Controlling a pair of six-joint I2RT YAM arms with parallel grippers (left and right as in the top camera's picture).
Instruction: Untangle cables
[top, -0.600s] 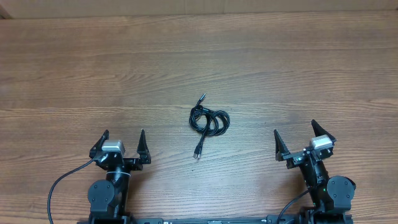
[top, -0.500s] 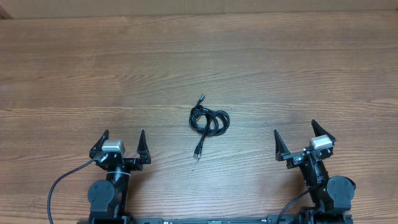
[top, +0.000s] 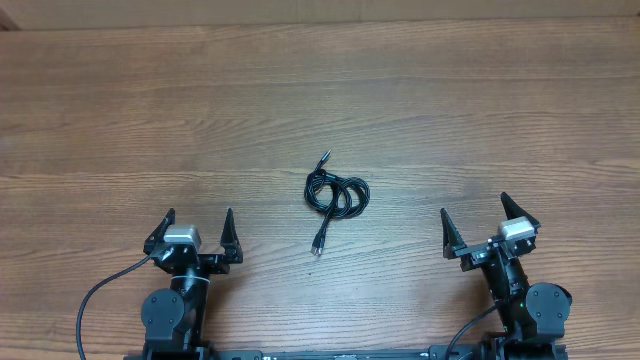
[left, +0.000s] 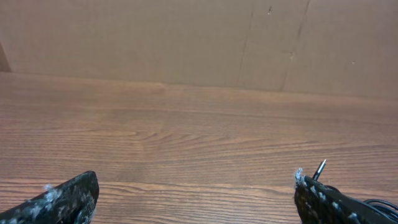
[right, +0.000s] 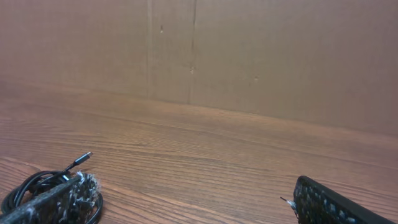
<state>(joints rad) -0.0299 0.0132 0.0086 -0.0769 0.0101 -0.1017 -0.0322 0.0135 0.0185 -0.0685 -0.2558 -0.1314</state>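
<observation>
**Nothing untangled yet: the bundle lies untouched between two idle claws**

The cables (top: 335, 196) lie as one small knot of loops on the table (top: 150, 110), ahead of both claws and between them: forward and to the right of the left claw (top: 198, 222), forward and to the left of the right claw (top: 474, 215). Neither claw touches the bundle; both sit well apart from it, near the table's edge on the robot's side. Each claw has its two fingers spread wide and holds nothing.

Judging from how the loops overlap, all of the work is left. One plug (top: 325, 158) sticks out on the side of the bundle away from the claws. A second plug (top: 318, 248) trails out on a short straight tail towards them. Those free ends look like the likeliest places to take hold, but no grip has been made and no loop has been drawn out.

The surface is brown wood-grain board, flat and bare apart from the bundle. Beyond the table, far ahead of both claws, stands a plain brown wall (left: 186, 37) that looks like cardboard, with faint upright seams.
</observation>
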